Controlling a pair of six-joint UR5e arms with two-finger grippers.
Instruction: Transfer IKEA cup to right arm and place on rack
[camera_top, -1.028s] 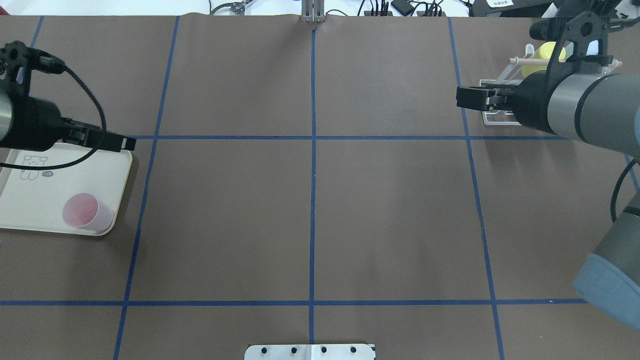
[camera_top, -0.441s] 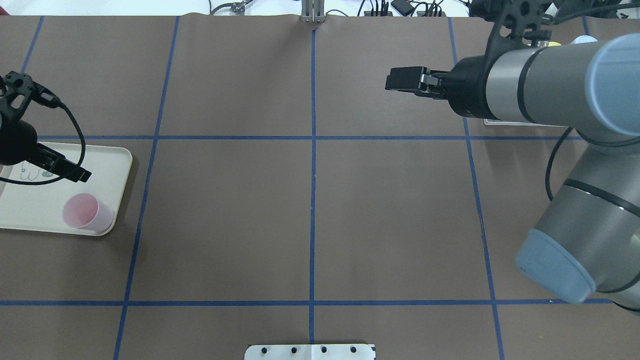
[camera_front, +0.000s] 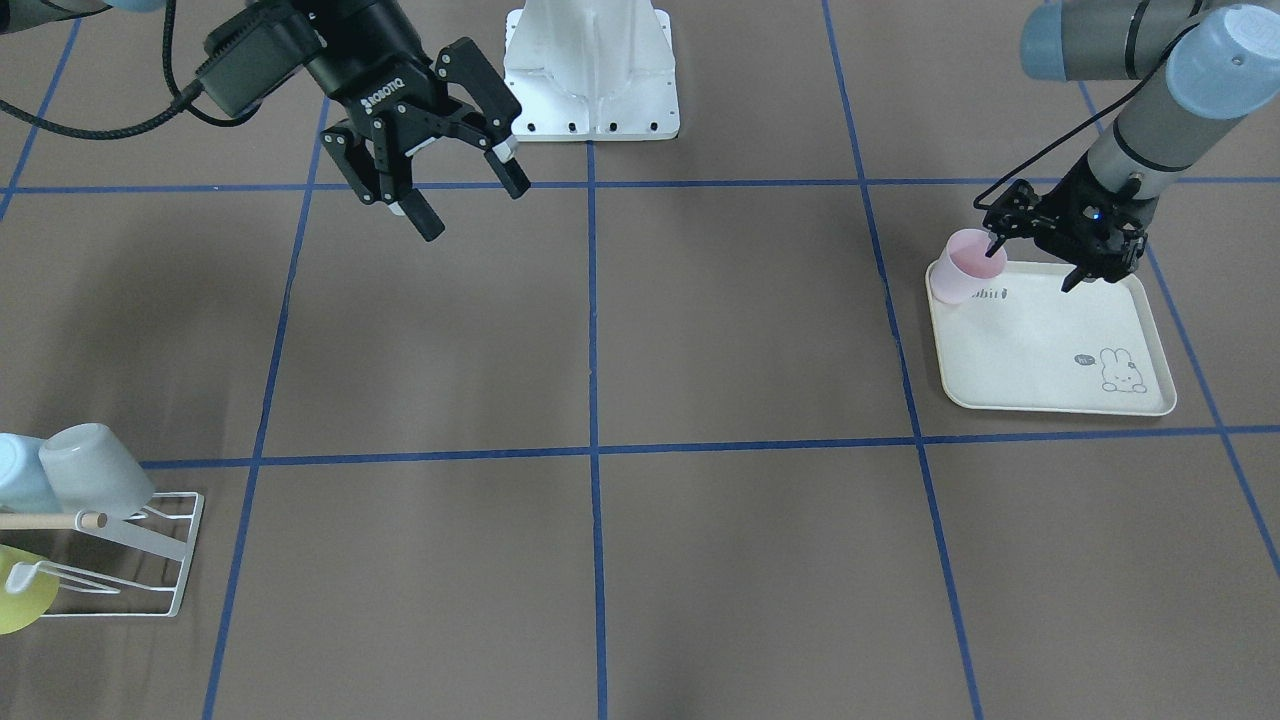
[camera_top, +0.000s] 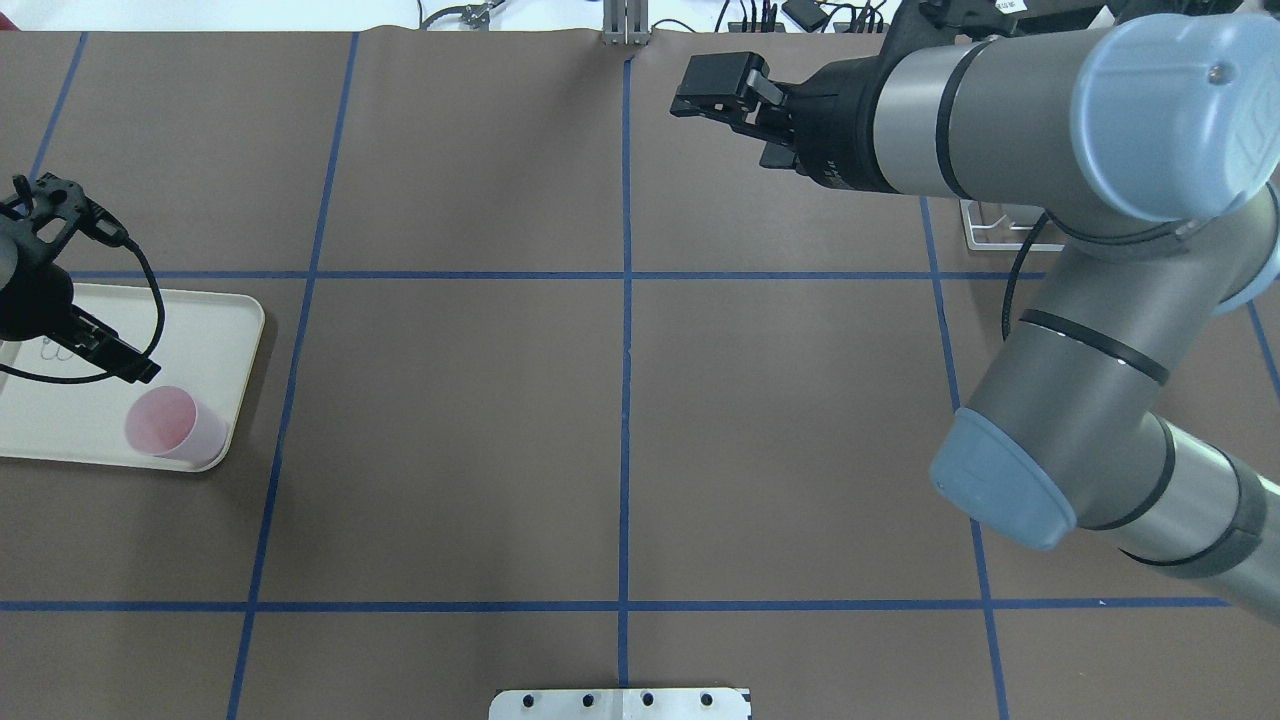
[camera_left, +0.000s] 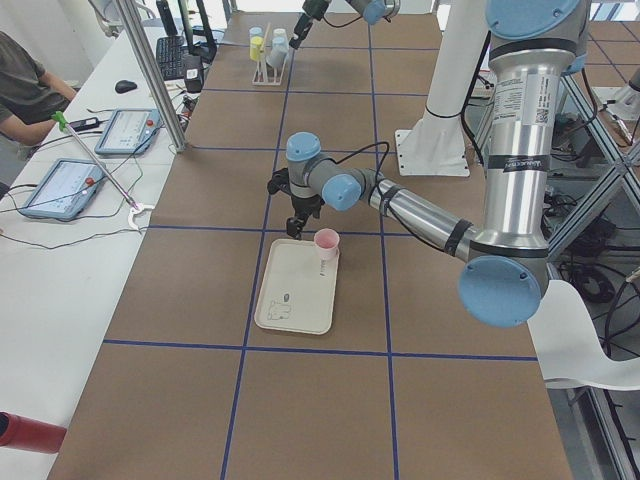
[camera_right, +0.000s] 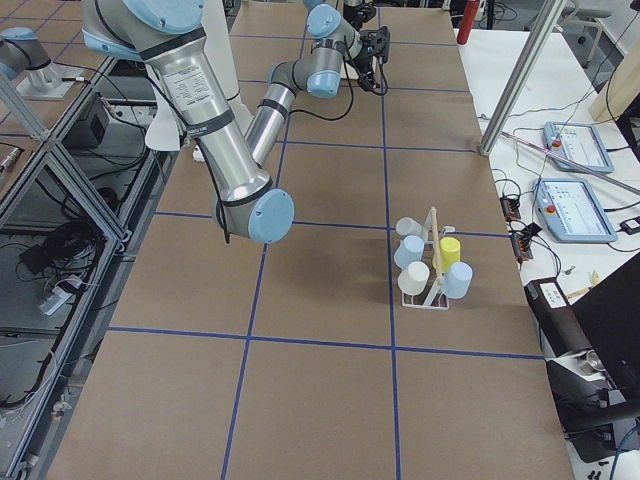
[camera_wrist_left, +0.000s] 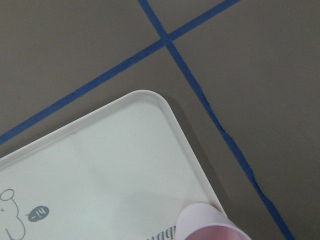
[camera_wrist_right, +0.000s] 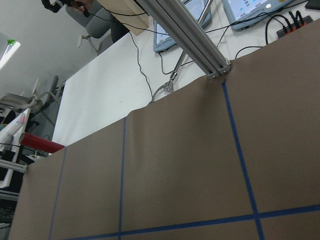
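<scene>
Front view: the left pincer (camera_front: 1030, 268) is spread wide over the tray (camera_front: 1050, 360) and pinching nothing. One finger (camera_front: 992, 247) is still above the rim of the pink cup (camera_front: 960, 272), which stands upright in the tray's corner. The right pincer (camera_front: 440, 170) hangs spread and empty, well apart.

Overhead: the cup sits close to the tray's edge, so I'd come straight down, since a sideways nudge could tip it.

Left side view: looks like no pinch yet to me, both fingers still above the cup. Grab high so the body is free for the other arm.

Right side view: the rack (camera_right: 430, 262) on the surface (camera_right: 320, 280) already carries other cups (camera_right: 412, 278).

Left wrist cam: only the cup's rim peeks in at the bottom, so centre it first.
</scene>
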